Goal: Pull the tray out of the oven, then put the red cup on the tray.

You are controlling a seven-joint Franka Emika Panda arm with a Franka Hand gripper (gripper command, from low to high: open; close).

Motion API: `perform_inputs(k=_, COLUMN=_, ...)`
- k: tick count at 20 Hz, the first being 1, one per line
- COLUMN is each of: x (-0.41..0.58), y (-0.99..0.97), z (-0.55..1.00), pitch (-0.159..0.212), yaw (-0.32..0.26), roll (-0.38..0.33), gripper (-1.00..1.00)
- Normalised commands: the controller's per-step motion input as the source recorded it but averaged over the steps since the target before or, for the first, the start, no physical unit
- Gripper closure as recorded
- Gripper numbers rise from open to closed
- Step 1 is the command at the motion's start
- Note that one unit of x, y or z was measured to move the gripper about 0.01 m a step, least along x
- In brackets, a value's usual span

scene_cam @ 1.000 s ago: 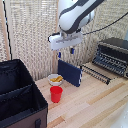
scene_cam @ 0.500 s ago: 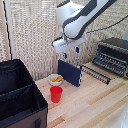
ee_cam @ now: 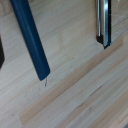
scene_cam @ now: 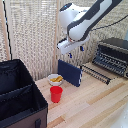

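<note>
1. The small bright red plastic cup (scene_cam: 56,93) stands upright on the pale wooden counter (scene_cam: 95,107), well back from the counter's front edge and just beside the big black fabric bin (scene_cam: 20,97) that fills the corner at the exterior view's left.
2. Just behind the red cup sits a little white bowl with yellow food (scene_cam: 55,79), close to the wall of pale woven blinds (scene_cam: 35,35).
3. An upright navy-blue rectangular board (scene_cam: 69,72) stands near the bowl, toward the exterior view's right.
4. The boxy black and dark silver countertop oven (scene_cam: 112,54) rests at the counter's back corner on the exterior view's right.
5. The flat dark grey ribbed metal tray (scene_cam: 96,73) juts out from the oven's front opening, over the counter and well apart from the red cup.
6. The white arm's gripper (scene_cam: 75,50) hangs in the air above the navy board, touching nothing; its jaws are parted wide.
7. The wrist view shows the board's edge (ee_cam: 31,40) and an edge of the tray (ee_cam: 103,25) over bare wood.
</note>
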Motion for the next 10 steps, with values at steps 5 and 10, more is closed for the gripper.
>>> perform_inputs(k=5, x=-0.018, y=-0.29, z=0.02, pitch=0.000, yaw=0.197, roll=-0.193, gripper=-1.00)
perform_inputs(k=10, x=0.000, y=-0.36, z=0.00, pitch=0.000, yaw=0.151, roll=-0.237, gripper=-1.00)
